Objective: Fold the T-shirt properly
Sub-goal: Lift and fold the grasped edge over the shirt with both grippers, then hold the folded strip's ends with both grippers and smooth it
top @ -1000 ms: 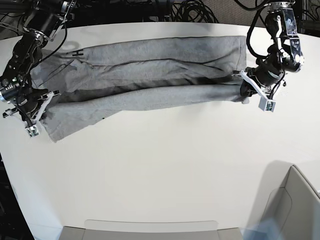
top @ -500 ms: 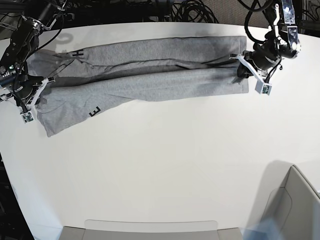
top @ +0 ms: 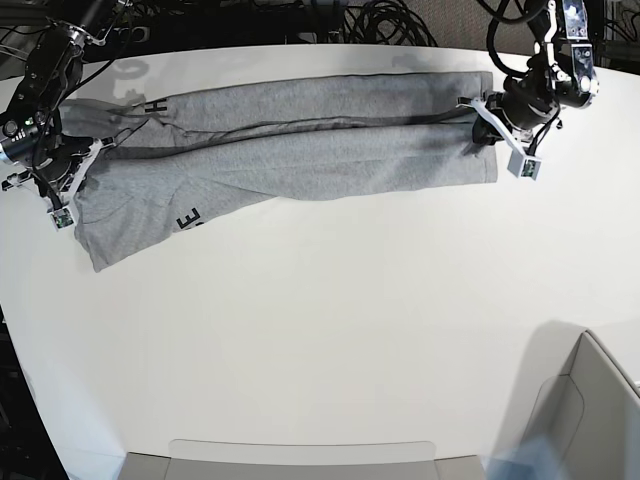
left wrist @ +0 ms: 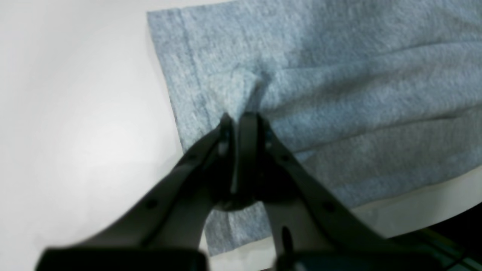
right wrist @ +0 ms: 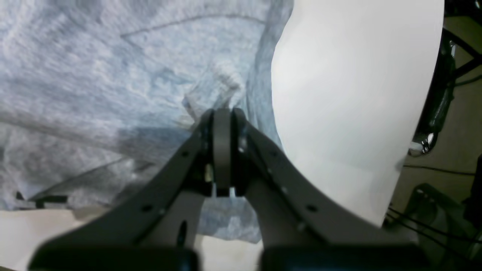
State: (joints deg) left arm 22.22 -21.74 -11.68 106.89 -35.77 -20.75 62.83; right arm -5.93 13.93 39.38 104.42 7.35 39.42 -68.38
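So the grey T-shirt [top: 290, 150] is stretched out long and narrow across the far part of the white table [top: 330, 330], folded lengthwise so it looks like two bands of fabric running side by side with a crease between them. You can see a bit of black lettering peeking out, an "H" [top: 155, 106] near the far edge on the base view's left and an "E" [top: 188, 219] on the near flap down there. The left gripper [left wrist: 241, 119] is over at the base view's right end of the shirt, jaws pinched tight together on a small ridge of the cloth near the hem; the wrist cam shows the fabric bunching up right at the tips. The right gripper [right wrist: 222, 113] is at the other end, also clamped closed, with a crumpled tuft of the shirt caught between its tips right by the shirt's edge where the bare table begins. The near flap on that side sags out wider than the rest of the strip. There's a pale grey bin [top: 590, 410] at the near corner of the base view, well apart from the shirt, and a tangle of black cables [top: 380, 20] behind the table's far edge.
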